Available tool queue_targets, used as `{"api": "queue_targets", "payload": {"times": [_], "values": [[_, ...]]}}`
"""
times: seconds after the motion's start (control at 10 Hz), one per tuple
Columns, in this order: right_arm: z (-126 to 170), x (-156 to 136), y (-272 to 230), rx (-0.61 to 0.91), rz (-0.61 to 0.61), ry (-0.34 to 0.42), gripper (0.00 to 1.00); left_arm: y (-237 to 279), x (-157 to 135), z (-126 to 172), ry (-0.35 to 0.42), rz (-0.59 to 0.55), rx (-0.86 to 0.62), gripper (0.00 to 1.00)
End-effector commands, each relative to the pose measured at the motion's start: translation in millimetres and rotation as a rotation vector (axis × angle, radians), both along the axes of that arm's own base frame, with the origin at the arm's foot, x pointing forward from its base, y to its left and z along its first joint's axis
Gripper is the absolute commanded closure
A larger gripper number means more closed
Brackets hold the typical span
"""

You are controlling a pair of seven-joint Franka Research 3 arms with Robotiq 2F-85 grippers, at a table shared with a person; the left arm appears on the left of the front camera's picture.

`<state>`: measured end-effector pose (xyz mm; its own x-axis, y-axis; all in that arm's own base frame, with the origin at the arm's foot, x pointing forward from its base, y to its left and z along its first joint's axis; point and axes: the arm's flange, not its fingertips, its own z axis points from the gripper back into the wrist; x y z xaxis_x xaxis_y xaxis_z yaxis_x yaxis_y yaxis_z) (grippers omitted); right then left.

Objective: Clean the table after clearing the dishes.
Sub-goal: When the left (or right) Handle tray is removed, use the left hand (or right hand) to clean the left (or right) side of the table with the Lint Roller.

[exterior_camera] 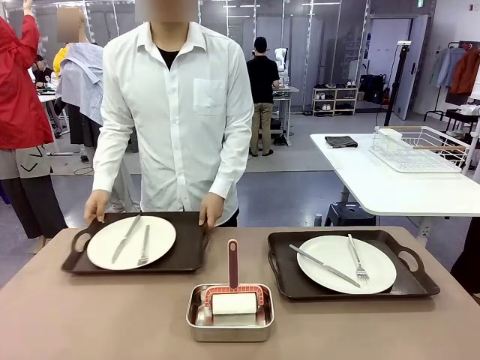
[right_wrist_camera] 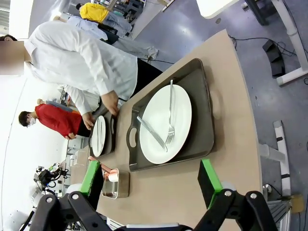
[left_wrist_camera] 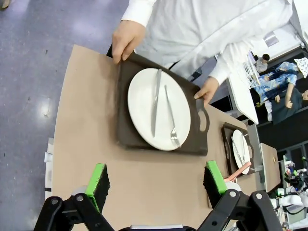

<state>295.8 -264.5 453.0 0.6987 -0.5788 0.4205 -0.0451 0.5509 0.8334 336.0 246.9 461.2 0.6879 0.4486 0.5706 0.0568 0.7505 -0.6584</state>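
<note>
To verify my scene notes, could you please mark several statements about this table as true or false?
The person's hands hold the left dark brown handled rectangular tray. True.
The small shiny steel rectangular pan holds a fork. False: it holds a red-handled white roller.
The left gripper and right gripper are both open. True.
The round white plate on the right tray is bare. False: a silver knife and fork lie on it.

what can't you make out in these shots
Left wrist view: roller mostly behind a finger of the left tool; cutlery on the second tray too small.
Right wrist view: steel pan partly behind a pad of the right tool.
Front view: pan floor hidden under the roller.
</note>
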Motion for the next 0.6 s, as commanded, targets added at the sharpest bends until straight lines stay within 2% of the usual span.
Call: {"api": "queue_targets", "payload": {"times": [0.0, 0.5], "values": [[-0.2, 1.3, -0.6, 0.0, -0.002, -0.023, 0.0, 2.4, -0.4, -0.1, -0.009, -0.001, -0.011, 0.0], [-0.2, 1.3, -0.6, 0.0, -0.002, -0.023, 0.0, 2.4, -0.4, -0.1, -0.009, -0.001, -0.011, 0.0]]}}
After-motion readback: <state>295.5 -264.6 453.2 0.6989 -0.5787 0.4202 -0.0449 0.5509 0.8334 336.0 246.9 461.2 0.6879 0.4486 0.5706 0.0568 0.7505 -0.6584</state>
